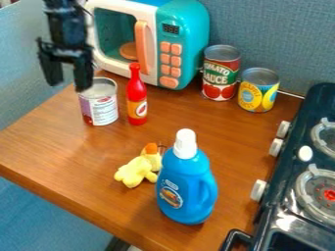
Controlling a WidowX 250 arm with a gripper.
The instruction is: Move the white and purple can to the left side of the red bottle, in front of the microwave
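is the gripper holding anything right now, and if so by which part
Nothing is held: the gripper is open, with nothing between its fingers, near the white-labelled can.

glossy plastic-looking blue bottle point(185, 184), soft yellow plush toy point(135, 170), smooth wood-look tabletop point(85, 169), shiny metal can lid point(222, 52).

Blurred claw point(68, 83), microwave point(191, 32) — cropped above, stove point(288, 182) — cropped right and below
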